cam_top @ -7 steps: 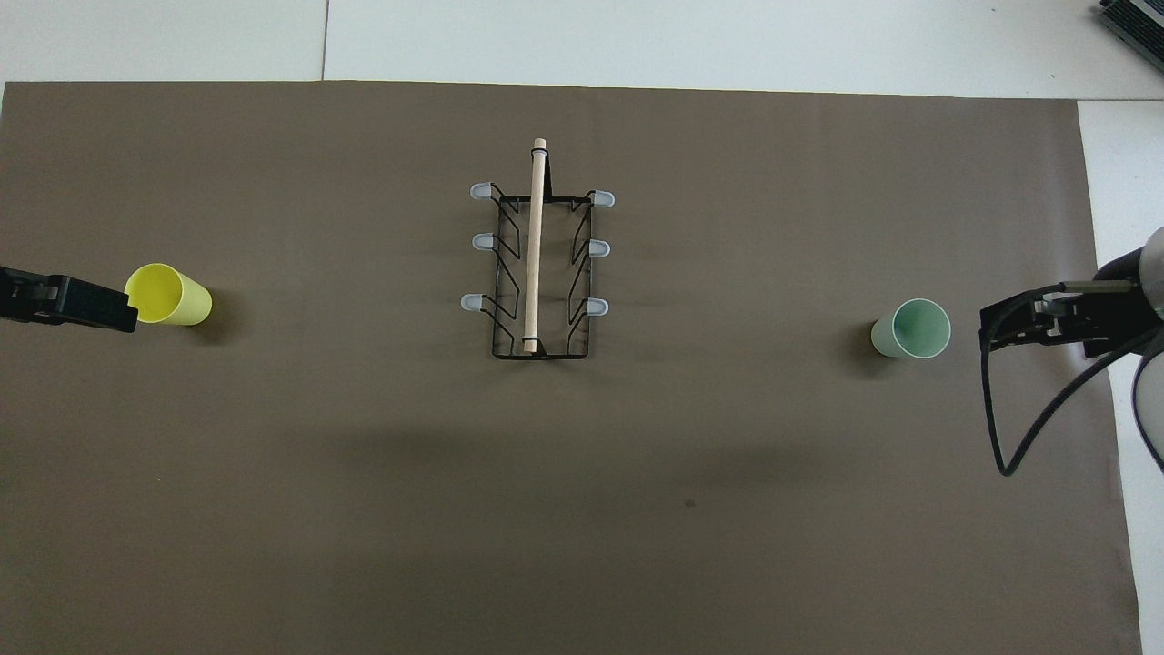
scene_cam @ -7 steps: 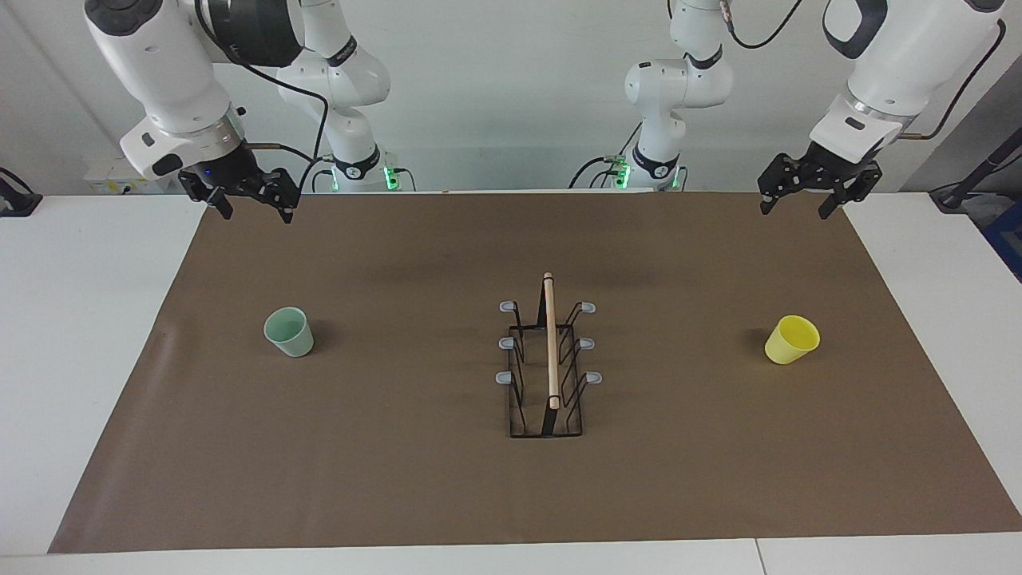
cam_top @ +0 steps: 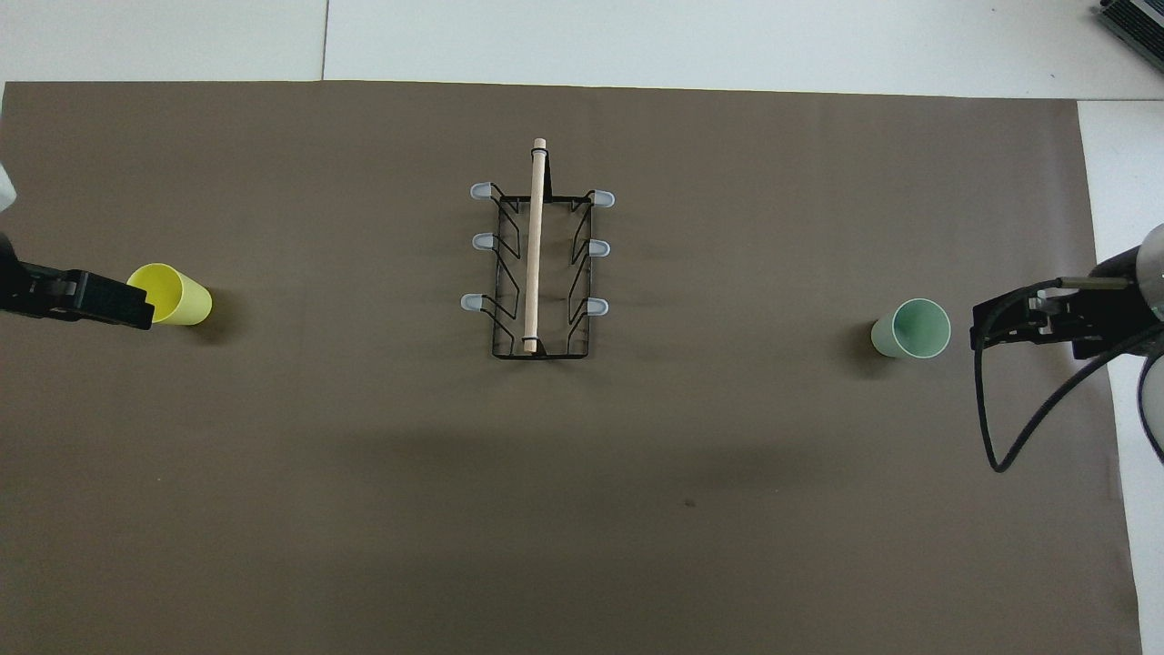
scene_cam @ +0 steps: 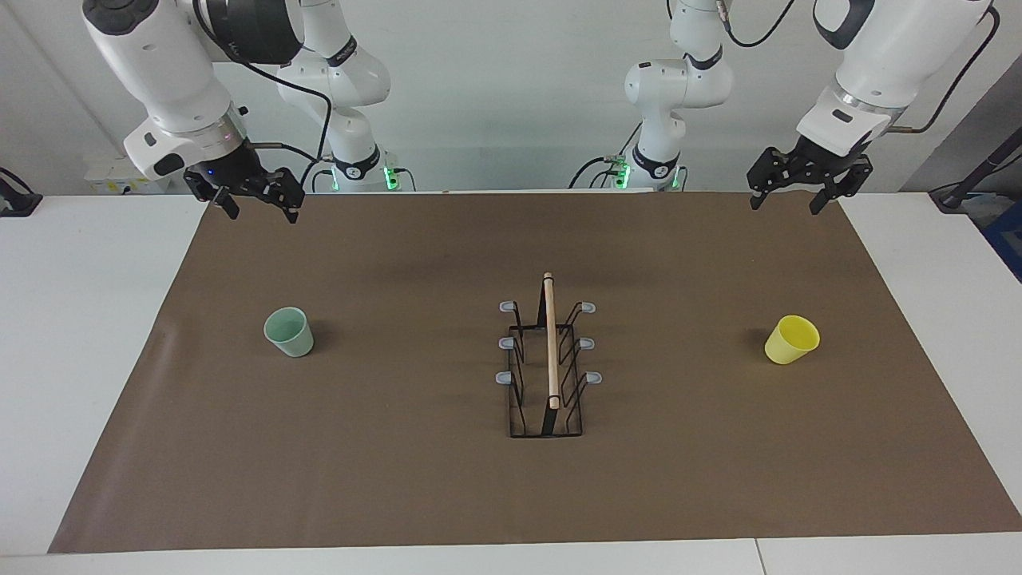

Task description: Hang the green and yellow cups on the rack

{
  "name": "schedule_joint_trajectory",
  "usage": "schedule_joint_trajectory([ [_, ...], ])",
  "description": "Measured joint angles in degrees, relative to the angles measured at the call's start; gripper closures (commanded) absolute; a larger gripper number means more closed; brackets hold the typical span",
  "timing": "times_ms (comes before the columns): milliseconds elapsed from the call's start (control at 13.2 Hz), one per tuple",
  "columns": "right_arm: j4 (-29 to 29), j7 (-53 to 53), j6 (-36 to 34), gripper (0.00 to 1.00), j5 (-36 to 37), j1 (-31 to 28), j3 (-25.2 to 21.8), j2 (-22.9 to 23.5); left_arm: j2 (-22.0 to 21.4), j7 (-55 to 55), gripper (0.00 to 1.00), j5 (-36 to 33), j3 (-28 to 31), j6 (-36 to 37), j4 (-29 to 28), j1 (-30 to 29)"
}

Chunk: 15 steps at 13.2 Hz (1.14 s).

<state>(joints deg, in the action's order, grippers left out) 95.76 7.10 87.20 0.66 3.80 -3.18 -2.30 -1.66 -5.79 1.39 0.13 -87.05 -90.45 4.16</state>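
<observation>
Facing view shows you both arms raised at the robots' edge of the brown mat (scene_cam: 399, 479), with the rack as your landmark in the middle of the worktop (scene_cam: 80, 359). Nearest the robots, your right tool (scene_cam: 255, 209) hangs in the air over the mat's corner at the right arm's end, its two fingers spread apart and nothing between them. Your left tool (scene_cam: 786, 201) hangs over the matching corner at the left arm's end, fingers likewise apart and empty. Farther out, the rack (scene_cam: 548, 359) stands on the mat midway between the two arms, its wooden rod (scene_cam: 550, 339) running along the top away from the robots, with three grey-tipped prongs on each side, all bare. Level with the rack and well apart from it, toward the right arm's end, you have the green cup (scene_cam: 289, 331) standing upright on the mat, mouth up. Equally far from the rack toward the left arm's end, the yellow cup (scene_cam: 792, 339) also stands on the mat, mouth up. From the overhead view the left tool (cam_top: 109, 305) covers part of the yellow cup's (cam_top: 177, 296) rim, but the facing view shows it well above the cup, and the right tool (cam_top: 1000, 323) only looks just beside the green cup (cam_top: 912, 328) in the overhead view without touching it.
</observation>
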Motion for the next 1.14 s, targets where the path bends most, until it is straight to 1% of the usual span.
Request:
schedule_joint_trajectory([
  [303, 0.30, 0.00, 1.23, 0.00, 0.01, -0.23, -0.01, 0.61, 0.03, 0.00, 0.00, 0.00, 0.00, 0.16, -0.22, 0.00],
  [454, 0.28, 0.00, 1.67, 0.00, 0.07, -0.86, -0.20, 3.72, 0.03, 0.01, 0.00, 0.00, -0.01, 0.18, -0.27, 0.00],
  [606, -1.48, 0.00, 3.24, 0.00, 0.57, -1.13, -0.19, 9.54, 0.02, 0.01, 0.00, 0.00, -0.16, 0.18, -0.30, 0.08],
  [833, -6.95, -1.17, 8.30, 0.00, 1.90, -0.70, 0.49, 20.64, 0.03, 0.15, 0.00, 0.00, -0.61, -0.86, -0.36, 0.24],
  [984, -7.63, -5.19, 11.24, 0.00, 6.43, 1.09, 1.53, 25.08, 0.03, 1.22, 0.00, 0.00, -0.31, -1.73, -0.38, 0.23],
  [1135, -7.42, -10.45, 11.34, 0.00, 12.80, 4.74, 2.01, 27.92, 0.11, 1.77, 0.00, 0.00, -0.05, -2.82, -0.38, 0.22],
])
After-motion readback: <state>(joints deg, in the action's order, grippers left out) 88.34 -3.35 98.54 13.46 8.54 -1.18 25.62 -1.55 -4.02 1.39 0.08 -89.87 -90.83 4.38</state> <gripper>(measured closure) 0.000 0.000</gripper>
